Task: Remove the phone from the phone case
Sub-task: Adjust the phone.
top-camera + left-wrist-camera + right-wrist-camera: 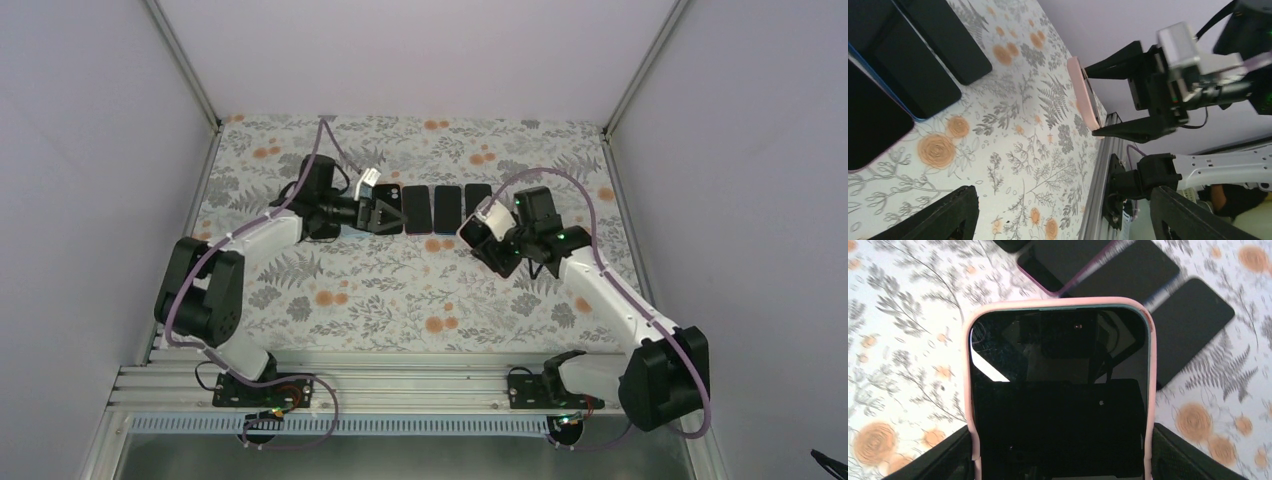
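The right gripper (1060, 434), jaws spread wide, clamps the long edges of the black-screened phone (1058, 390) in its soft pink case (969, 390), above the floral tablecloth (400, 290). That hold should stay firm until the left gripper (383, 216) takes hold of the phone. It gapes empty, well apart, by the farther row of dark phones (447, 208).

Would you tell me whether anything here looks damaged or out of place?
Nothing stands out: the pink-cased black phone sits squarely in the right gripper, no visible cracks, and the other dark phones lie in a tidy row.
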Robot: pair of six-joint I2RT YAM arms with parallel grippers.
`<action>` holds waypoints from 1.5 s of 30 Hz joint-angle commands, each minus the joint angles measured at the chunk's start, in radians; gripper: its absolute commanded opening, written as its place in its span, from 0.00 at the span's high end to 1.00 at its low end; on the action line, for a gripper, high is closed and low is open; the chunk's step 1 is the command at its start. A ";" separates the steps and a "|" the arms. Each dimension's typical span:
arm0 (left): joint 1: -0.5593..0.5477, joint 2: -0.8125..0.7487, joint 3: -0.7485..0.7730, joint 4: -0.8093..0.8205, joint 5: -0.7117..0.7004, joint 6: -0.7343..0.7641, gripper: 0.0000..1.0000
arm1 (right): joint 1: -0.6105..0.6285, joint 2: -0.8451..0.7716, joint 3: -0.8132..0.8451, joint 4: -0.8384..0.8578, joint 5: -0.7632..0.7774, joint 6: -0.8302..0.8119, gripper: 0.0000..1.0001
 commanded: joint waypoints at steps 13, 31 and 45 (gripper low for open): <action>-0.130 0.090 0.071 0.101 0.121 -0.061 0.36 | 0.299 0.005 0.090 0.155 0.152 0.099 0.50; -0.178 0.075 0.097 0.064 0.128 -0.019 0.84 | 0.392 0.024 0.132 0.184 0.251 0.105 0.47; -0.178 -0.059 0.180 -0.217 0.052 0.317 0.98 | 0.350 -0.053 0.256 0.055 0.001 0.075 0.01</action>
